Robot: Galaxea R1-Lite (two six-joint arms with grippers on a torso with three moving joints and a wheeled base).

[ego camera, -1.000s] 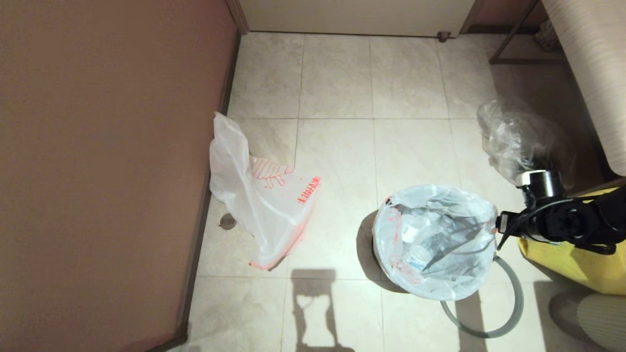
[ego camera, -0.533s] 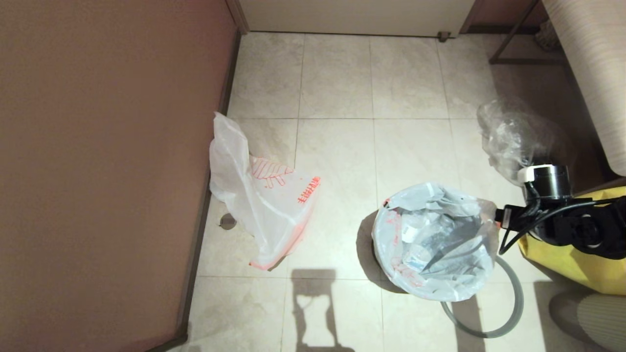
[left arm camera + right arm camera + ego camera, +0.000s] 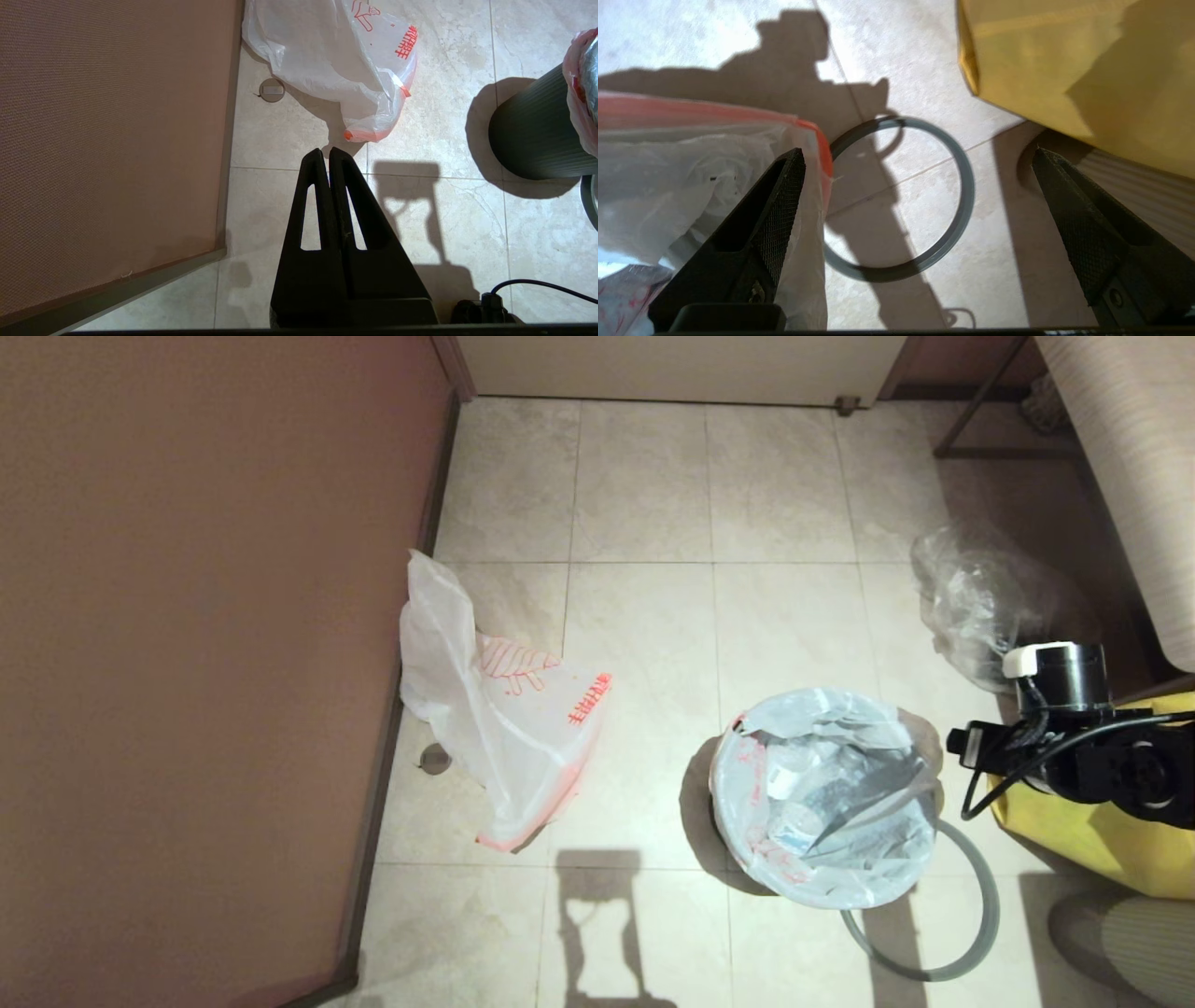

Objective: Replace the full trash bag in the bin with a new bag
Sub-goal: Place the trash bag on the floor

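The right gripper (image 3: 917, 163) hangs spread wide and empty just right of the bin (image 3: 532, 135); since 1 second ago its arm has drawn back rightward off the full trash bag (image 3: 826, 793), whose right edge has slumped inward. That bag sits in the bin. The grey rim ring (image 3: 971, 933) lies on the floor, near right of the bin, beside the yellow sack (image 3: 1092, 835). The new bag (image 3: 504, 728) lies unmoved by the left wall. A clear bag (image 3: 971, 602) sits far right. The left gripper (image 3: 329, 156) is clenched, parked.
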